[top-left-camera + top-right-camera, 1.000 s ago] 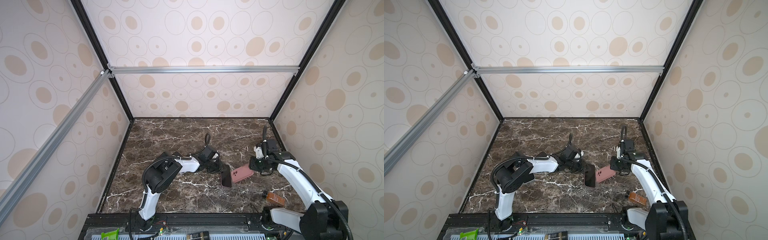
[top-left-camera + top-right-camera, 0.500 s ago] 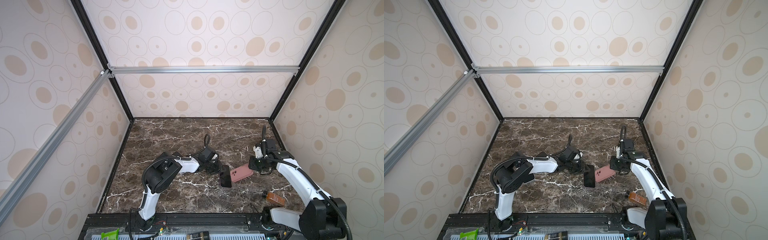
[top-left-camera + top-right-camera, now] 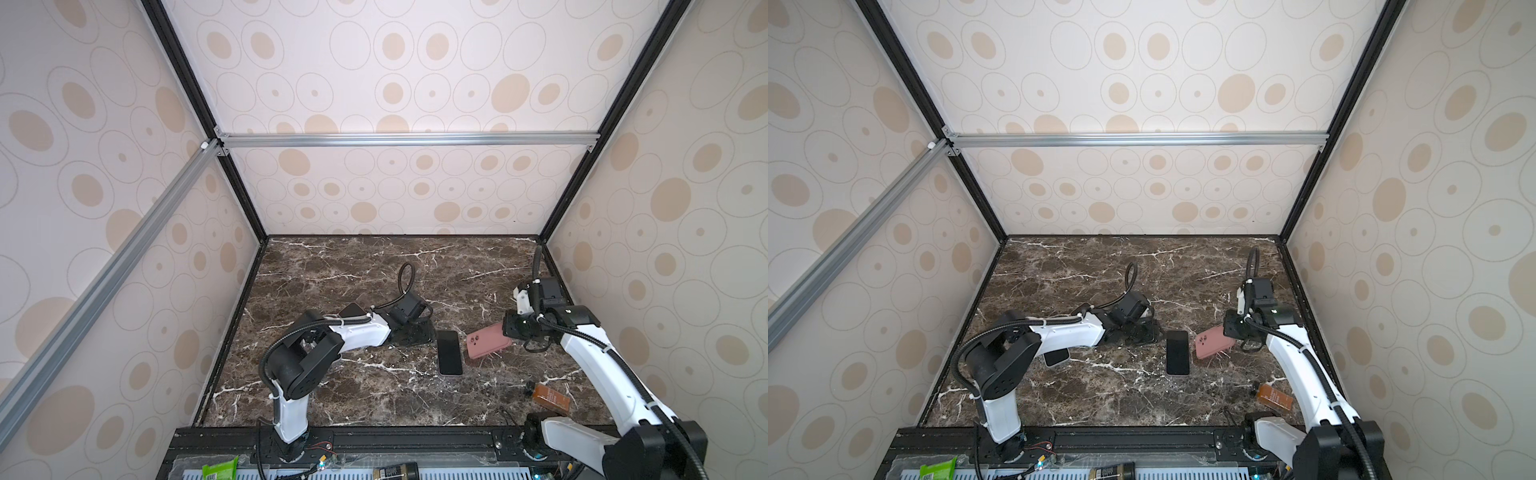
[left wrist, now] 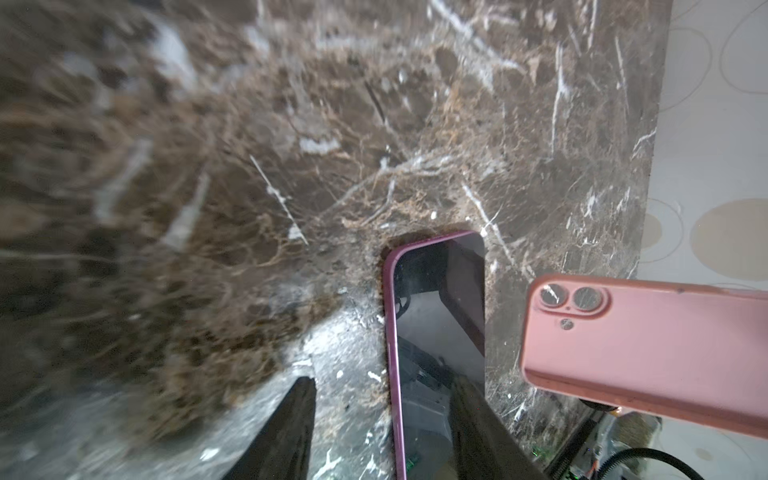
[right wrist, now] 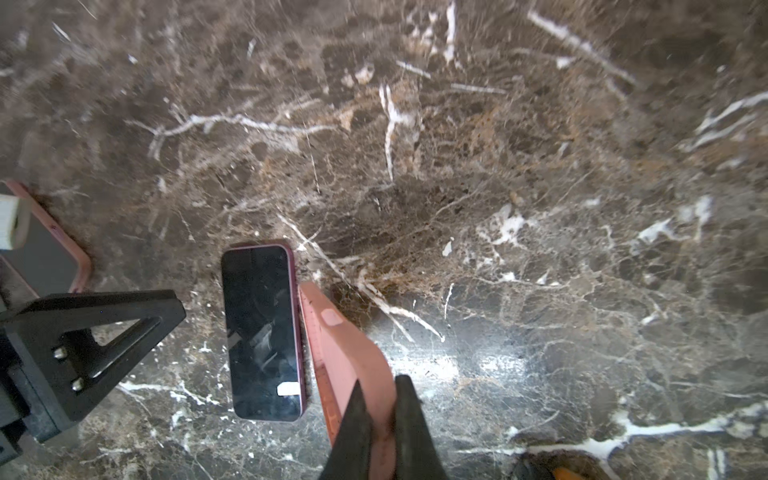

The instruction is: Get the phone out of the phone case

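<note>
The phone (image 3: 449,352) (image 3: 1177,352) lies flat, dark screen up, on the marble table, out of its case. My left gripper (image 3: 422,336) (image 4: 382,390) is open just left of it. One long edge of the phone (image 4: 436,332) runs between the fingers, which stand apart and do not pinch it. The pink phone case (image 3: 488,340) (image 3: 1214,340) hangs empty, tilted, just right of the phone. My right gripper (image 5: 380,388) is shut on the case (image 5: 349,353) at its rim. In the right wrist view the phone (image 5: 262,332) lies beside the case.
A second flat phone-like slab (image 3: 352,309) (image 3: 1057,357) lies under my left arm. An amber bottle (image 3: 550,398) lies near the front right by the right arm's base. Walls close the table (image 3: 353,270) on three sides.
My left gripper has opened and let go of the phone, which went from tilted on its edge to lying flat. The right gripper still holds the case.
</note>
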Available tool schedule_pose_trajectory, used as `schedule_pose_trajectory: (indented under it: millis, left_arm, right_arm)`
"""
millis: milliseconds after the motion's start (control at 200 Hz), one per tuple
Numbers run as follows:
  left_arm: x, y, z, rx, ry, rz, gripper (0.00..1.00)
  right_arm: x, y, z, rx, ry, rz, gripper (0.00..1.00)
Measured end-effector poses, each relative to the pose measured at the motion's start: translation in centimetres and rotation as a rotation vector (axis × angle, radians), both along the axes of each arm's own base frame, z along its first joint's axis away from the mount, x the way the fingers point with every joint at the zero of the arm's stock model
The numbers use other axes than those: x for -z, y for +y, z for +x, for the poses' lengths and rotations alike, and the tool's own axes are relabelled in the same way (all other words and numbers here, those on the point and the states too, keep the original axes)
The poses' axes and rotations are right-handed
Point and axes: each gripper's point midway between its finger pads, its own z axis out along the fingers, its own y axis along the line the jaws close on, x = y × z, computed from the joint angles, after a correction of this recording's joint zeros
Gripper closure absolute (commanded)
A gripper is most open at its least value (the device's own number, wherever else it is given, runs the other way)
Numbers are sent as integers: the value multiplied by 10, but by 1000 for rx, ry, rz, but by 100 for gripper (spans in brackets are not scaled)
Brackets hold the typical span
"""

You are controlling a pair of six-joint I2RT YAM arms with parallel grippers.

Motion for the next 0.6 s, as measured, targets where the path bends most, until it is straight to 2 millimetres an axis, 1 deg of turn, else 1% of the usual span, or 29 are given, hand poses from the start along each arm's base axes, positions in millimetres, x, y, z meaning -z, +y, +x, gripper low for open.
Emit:
schedule_pose_trajectory:
  millis: [70,110,170,285,355,415,465,530,600]
  left_arm:
    - [-25,5,6,0,-74,-8,46]
    - [-43,6,9,3,-120,-28,43]
    - [-70,7,13,7,-184,-65,34]
    - [-129,14,21,-1,-316,-186,17]
    - [-156,21,26,-15,-373,-263,9]
    - [-169,27,28,-25,-401,-318,5]
    - [-173,31,30,-34,-411,-347,3]
    - [-173,31,31,-41,-409,-381,4]
    - [-169,29,28,-40,-390,-416,6]
  right_arm:
    - [-21,5,4,0,-75,35,100]
    - [-33,8,6,-4,-118,63,100]
    - [-50,15,8,-11,-182,109,100]
    - [-79,25,13,-7,-293,201,100]
    - [-97,32,16,1,-355,272,100]
    - [-113,39,20,5,-414,345,100]
    - [-121,44,21,8,-452,404,100]
    - [-130,49,23,15,-496,477,100]
    - [-133,53,24,26,-522,541,100]
